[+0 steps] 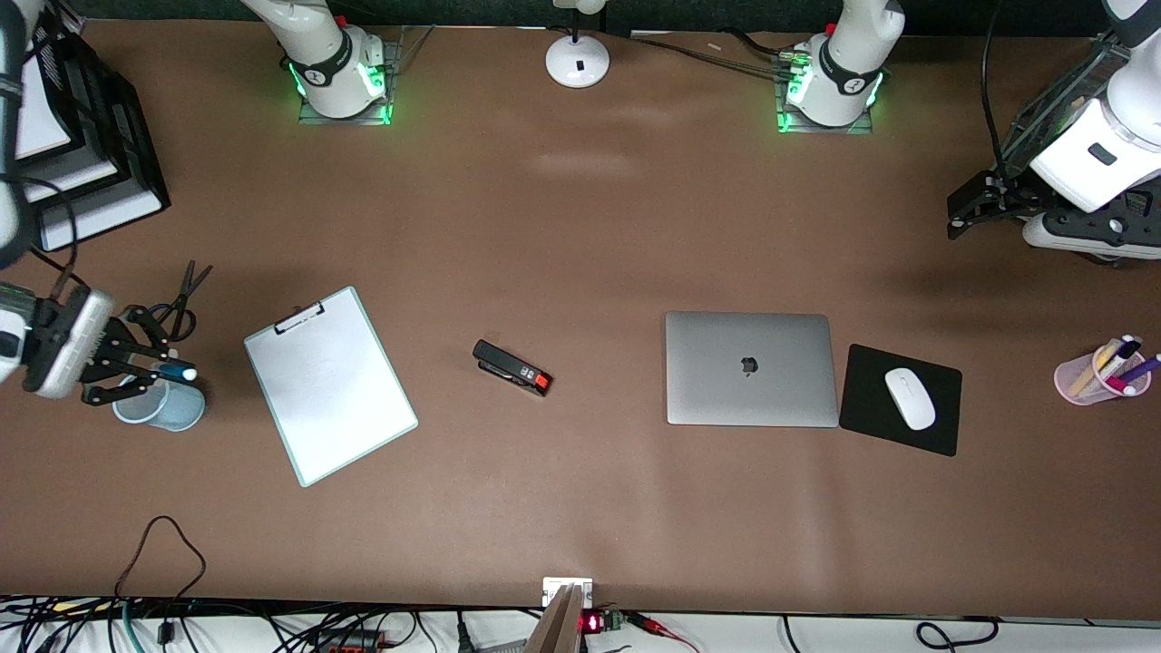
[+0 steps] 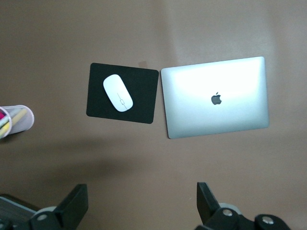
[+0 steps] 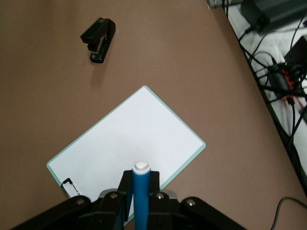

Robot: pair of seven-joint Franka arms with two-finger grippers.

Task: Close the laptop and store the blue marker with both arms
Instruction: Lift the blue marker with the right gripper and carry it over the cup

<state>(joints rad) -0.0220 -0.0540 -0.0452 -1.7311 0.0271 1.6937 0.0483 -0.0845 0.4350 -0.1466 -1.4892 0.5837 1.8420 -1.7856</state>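
Observation:
The silver-grey laptop (image 1: 751, 368) lies shut on the table, its lid with the dark apple logo up; it also shows in the left wrist view (image 2: 216, 97). My right gripper (image 1: 161, 372) is shut on the blue marker (image 1: 174, 372), held over a pale blue cup (image 1: 161, 405) at the right arm's end of the table. The right wrist view shows the marker (image 3: 141, 191) clamped between the fingers, white tip out. My left gripper (image 1: 963, 214) is open and empty, raised at the left arm's end of the table; its fingers (image 2: 74, 203) stand wide apart.
A white mouse (image 1: 910, 397) sits on a black mouse pad (image 1: 943, 435) beside the laptop. A pink cup of pens (image 1: 1100, 372) stands toward the left arm's end. A clipboard (image 1: 328, 383), a black stapler (image 1: 512, 367) and scissors (image 1: 184, 292) lie toward the right arm's end.

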